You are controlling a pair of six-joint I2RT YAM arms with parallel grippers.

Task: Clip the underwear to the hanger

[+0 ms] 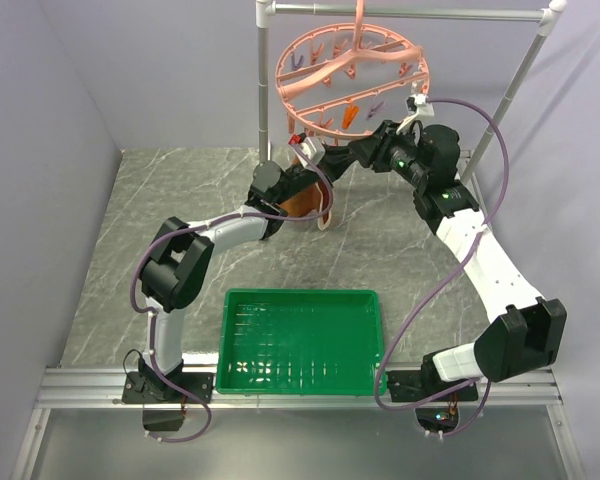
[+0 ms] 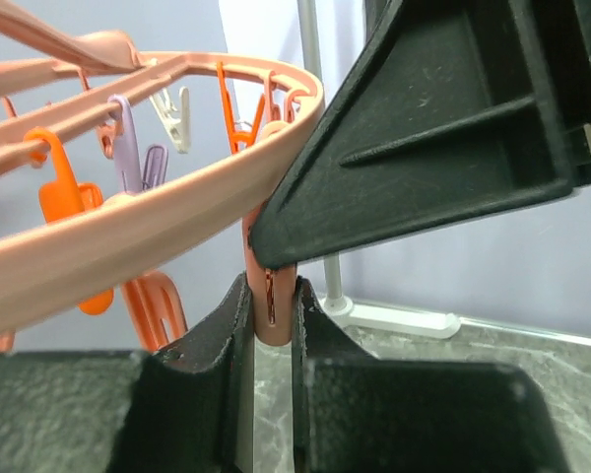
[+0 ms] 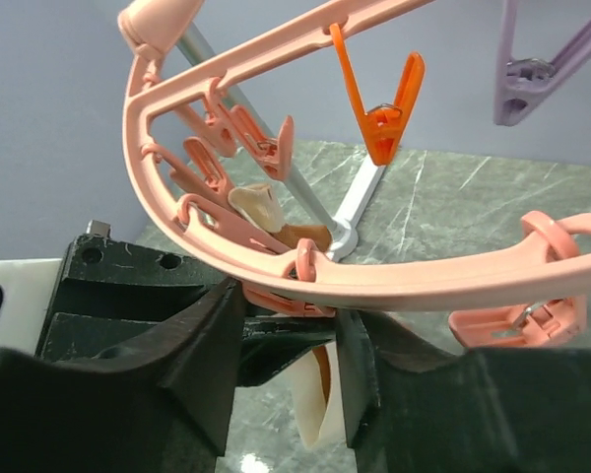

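The salmon-pink ring hanger [image 1: 315, 75] hangs from the rack at the back. My left gripper [image 1: 298, 185] is beside the rust-orange underwear [image 1: 305, 203] under the ring's near rim, its cream waistband hanging down. In the left wrist view its jaws [image 2: 272, 296] stand almost shut, with the lower end of a pink clothespin [image 2: 271, 315] between the tips. My right gripper [image 1: 357, 144] reaches in from the right. In the right wrist view [image 3: 288, 330] its fingers are still partly open around that clothespin [image 3: 286, 301]. The underwear [image 3: 315, 409] dangles below.
A green tray [image 1: 300, 293] lies near the front of the marble table. The grey rack [image 1: 410, 14] carries the hanger, and its post [image 1: 263, 90] stands just behind the grippers. Orange [image 3: 384, 118] and purple [image 3: 542, 69] clothespins dangle from the ring [image 3: 453, 281].
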